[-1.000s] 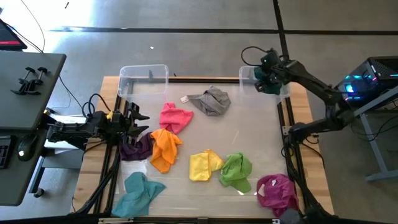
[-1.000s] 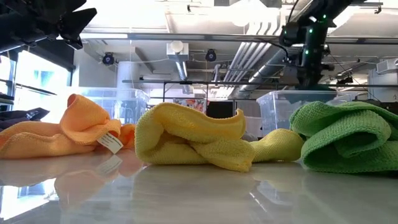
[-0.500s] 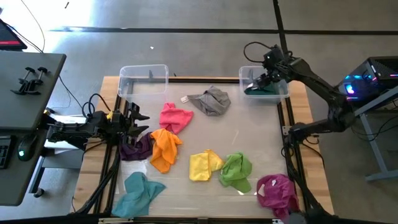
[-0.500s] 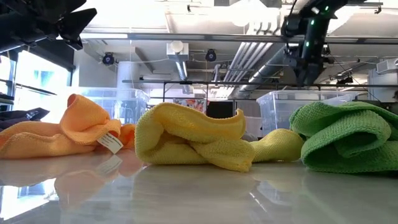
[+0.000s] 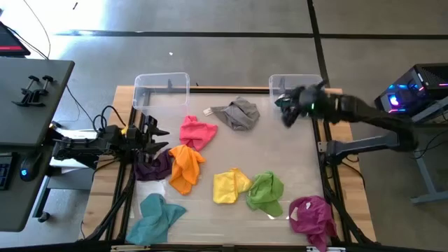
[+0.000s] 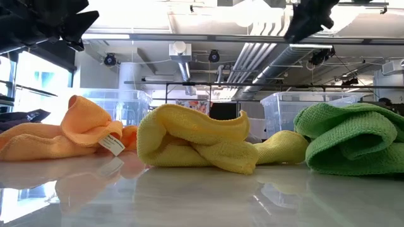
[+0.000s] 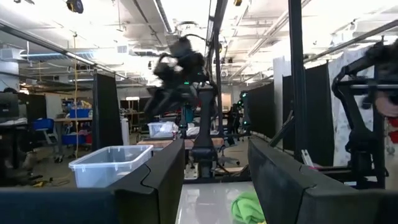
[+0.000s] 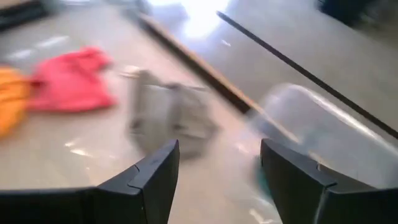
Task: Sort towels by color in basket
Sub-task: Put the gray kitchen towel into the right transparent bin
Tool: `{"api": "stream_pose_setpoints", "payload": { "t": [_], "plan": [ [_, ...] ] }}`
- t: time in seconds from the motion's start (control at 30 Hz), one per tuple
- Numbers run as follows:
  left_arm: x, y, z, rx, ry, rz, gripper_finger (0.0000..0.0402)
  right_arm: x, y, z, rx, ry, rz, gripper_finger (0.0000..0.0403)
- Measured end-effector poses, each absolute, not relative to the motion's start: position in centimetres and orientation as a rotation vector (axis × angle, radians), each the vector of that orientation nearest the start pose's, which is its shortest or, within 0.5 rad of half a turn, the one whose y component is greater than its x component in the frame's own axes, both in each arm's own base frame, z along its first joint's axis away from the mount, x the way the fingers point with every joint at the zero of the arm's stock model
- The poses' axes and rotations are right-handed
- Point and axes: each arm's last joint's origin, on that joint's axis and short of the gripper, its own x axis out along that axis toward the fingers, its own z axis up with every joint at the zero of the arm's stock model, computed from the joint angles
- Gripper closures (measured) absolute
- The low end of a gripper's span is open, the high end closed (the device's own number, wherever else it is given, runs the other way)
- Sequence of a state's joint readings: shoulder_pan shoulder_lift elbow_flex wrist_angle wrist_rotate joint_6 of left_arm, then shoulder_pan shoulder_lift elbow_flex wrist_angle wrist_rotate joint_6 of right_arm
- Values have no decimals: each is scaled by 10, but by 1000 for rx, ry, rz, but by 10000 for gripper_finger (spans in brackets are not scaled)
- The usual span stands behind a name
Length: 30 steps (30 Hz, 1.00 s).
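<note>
The soft crumpled grey cloth towel (image 5: 238, 113) lies near the clear plastic right bin (image 5: 280, 82); the right gripper (image 8: 214, 180), open and empty (fingers wide apart), could pinch its raised fold.

Bright overhead lamps glare off the glossy tabletop (image 6: 189, 195); motion blurs the right gripper (image 5: 288, 112) and its whole wrist view.

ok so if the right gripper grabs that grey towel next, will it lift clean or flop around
Probably flops: the grey towel lies crumpled in soft folds, so pinched at one spot the rest would likely hang and drape. It looks light, thin cloth, with a white tag sticking out. A push from the open right gripper would likely bunch it rather than slide it.
</note>
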<state>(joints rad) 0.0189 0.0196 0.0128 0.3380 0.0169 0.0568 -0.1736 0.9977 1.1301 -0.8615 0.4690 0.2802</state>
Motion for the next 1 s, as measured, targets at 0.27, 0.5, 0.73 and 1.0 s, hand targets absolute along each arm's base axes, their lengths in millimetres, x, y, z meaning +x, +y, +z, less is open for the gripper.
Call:
{"api": "stream_pose_setpoints", "payload": {
  "t": [0.27, 0.5, 0.73, 1.0],
  "plan": [
    [97, 2, 196, 85, -294, 40, 239, 207, 38, 280, 44, 705, -228, 183],
    [110, -1, 195, 41, -179, 92, 242, 211, 71, 218, 194, 701, -300, 183],
    [138, -11, 208, 86, 9, 158, 255, 212, 76, 173, 223, 685, -435, 183],
    [183, -19, 233, 151, 116, 163, 259, 225, 70, 160, 134, 586, -591, 183]
  ]
}}
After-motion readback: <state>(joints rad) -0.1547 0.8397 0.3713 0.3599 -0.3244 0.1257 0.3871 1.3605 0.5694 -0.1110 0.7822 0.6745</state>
